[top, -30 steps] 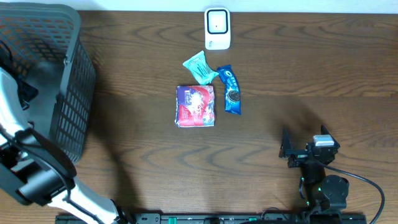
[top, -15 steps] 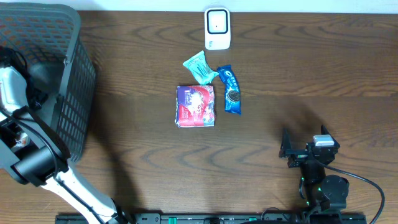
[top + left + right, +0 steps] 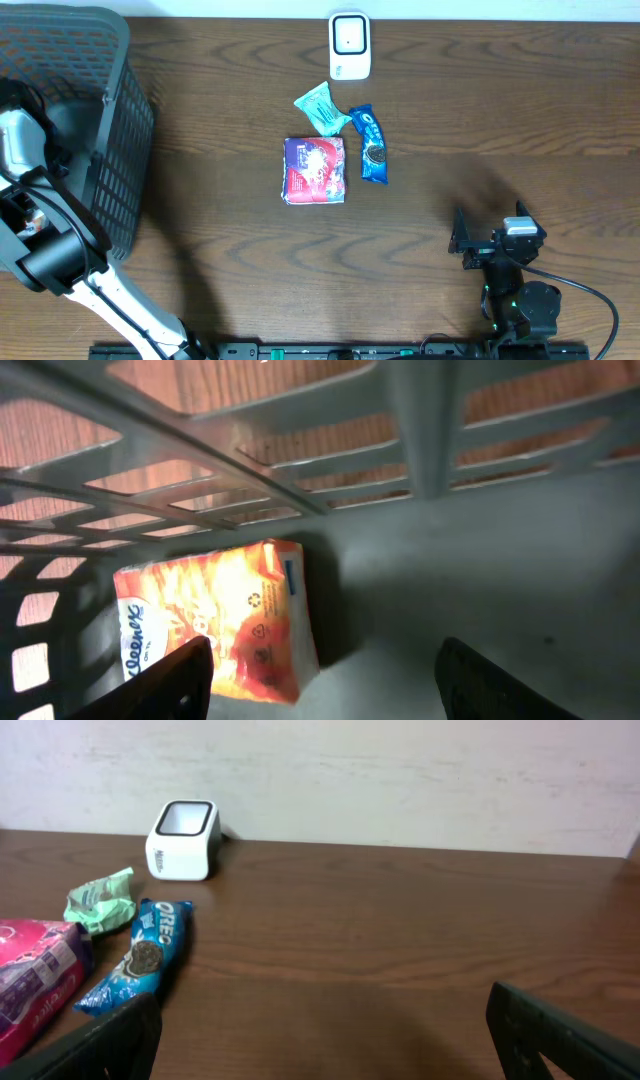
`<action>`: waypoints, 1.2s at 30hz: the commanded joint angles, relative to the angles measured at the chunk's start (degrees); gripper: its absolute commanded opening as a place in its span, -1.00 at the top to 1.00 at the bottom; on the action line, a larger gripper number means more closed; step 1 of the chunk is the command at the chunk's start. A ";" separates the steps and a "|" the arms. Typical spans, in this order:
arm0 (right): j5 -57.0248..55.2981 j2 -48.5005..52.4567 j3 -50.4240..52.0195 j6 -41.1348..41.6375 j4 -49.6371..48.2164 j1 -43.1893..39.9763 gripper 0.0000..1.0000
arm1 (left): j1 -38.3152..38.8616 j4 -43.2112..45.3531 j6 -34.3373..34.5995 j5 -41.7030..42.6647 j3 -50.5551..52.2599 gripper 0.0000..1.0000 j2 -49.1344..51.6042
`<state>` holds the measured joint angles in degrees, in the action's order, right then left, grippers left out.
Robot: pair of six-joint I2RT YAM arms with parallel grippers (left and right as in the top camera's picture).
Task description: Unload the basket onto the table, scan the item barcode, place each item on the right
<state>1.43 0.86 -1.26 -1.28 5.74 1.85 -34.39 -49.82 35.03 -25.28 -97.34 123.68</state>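
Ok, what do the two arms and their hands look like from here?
The left arm has white links with black joints. The right arm is black, with a light grey block on top, a small green light and a black cable looping off to its side. The left hand and right hand both have plain dark fingers, with no markings visible.

The wooden table (image 3: pixel 500 120) bears a grey basket (image 3: pixel 112 150) at left and a white scanner (image 3: pixel 350 45) at the far edge. Mid-table lie a green packet (image 3: pixel 320 107), an Oreo pack (image 3: pixel 370 145) and a purple packet (image 3: pixel 315 170).
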 commanded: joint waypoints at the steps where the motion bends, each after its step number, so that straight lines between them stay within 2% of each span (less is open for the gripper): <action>1: -0.46 -0.22 0.24 0.37 0.00 -0.35 -0.99 | -0.31 1.01 3.04 -2.64 2.71 -0.42 1.40; 6: -0.46 -0.22 0.24 0.37 0.00 -0.35 -0.99 | -0.31 2.08 3.26 -2.64 4.55 -0.24 1.40; 9: -0.46 -0.22 0.24 0.37 0.00 -0.35 -0.99 | -0.31 2.16 3.28 -2.62 5.33 0.01 1.40; 11: -0.48 -0.22 0.24 0.37 0.00 -0.35 -0.99 | -0.31 2.14 3.23 -2.62 5.79 0.28 1.40; 13: -0.46 -0.22 0.24 0.37 0.00 -0.35 -0.99 | -0.31 1.86 3.17 -2.62 5.90 0.78 1.40; 14: -0.46 -0.22 0.24 0.37 0.00 -0.35 -0.99 | -0.31 1.18 3.17 -2.62 5.86 0.85 1.33; 22: -0.48 -0.22 0.24 0.37 0.00 -0.35 -0.98 | 0.33 -1.77 3.23 -1.25 5.18 0.86 -4.04; 28: -0.48 -0.22 0.24 0.37 0.00 -0.35 -0.99 | 2.91 -0.59 2.91 5.49 5.18 0.86 -16.22; 36: -0.46 -0.22 0.24 0.37 0.00 -0.35 -0.99 | 10.64 4.94 -2.49 12.28 5.18 0.86 -35.76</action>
<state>1.45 0.86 -1.26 -1.28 5.74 1.85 -26.59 -45.98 35.53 -17.43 -91.59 94.48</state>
